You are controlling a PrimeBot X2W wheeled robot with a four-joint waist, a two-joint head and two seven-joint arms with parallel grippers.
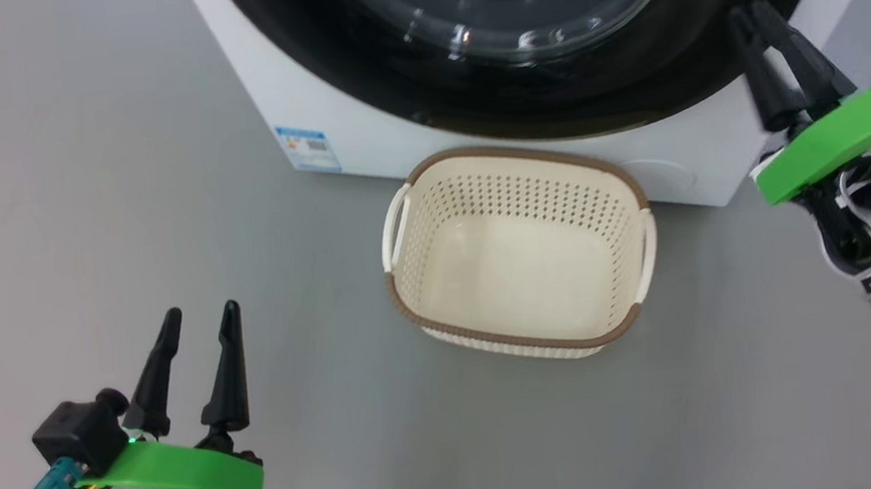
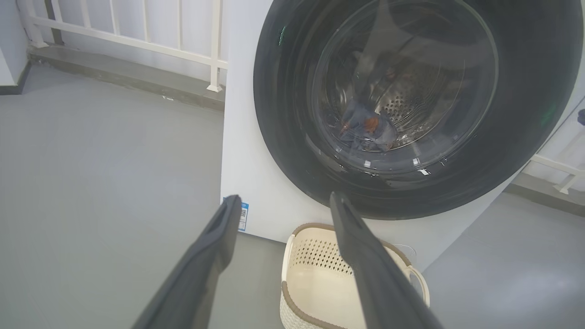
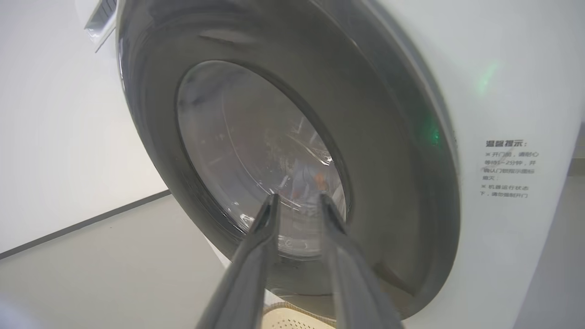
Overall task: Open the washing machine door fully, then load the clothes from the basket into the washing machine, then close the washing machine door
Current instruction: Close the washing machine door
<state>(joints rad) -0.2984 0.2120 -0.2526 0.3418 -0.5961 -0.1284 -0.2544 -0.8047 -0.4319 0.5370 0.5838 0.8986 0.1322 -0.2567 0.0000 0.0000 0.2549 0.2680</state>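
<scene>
From the head view, you have wide bare grey floor (image 1: 118,187) to the left of the basket (image 1: 526,188) and in front of it. The basket's far rim sits just beside the white washing machine (image 1: 326,103). It is cream plastic with perforated walls, rounded corners and a brown rim band, and nothing lies in it. Above it the door (image 1: 549,98) shows its glossy black rim and bulging glass. A small blue label (image 1: 306,147) marks the machine's lower left corner. Your left gripper (image 1: 201,311) hangs low at the left, well apart from the basket, with its fingers spread wide and empty. Your right gripper (image 1: 750,10) is raised at the right, its tips over the door's rim edge.

In the left wrist view, the door (image 2: 283,114) lies flush against the machine front. Through the glass you can see the clothes (image 2: 365,125), blue with orange marks, lying in the perforated steel drum. A white railing (image 2: 137,41) bounds the floor behind. The right one of the spread fingers crosses in front of the basket (image 2: 315,256).

In the right wrist view, the gripper (image 3: 299,196) points at the glass from close by. Its fingers are a little apart and hold nothing. Printed text (image 3: 507,169) sits on the white panel beside the rim.
</scene>
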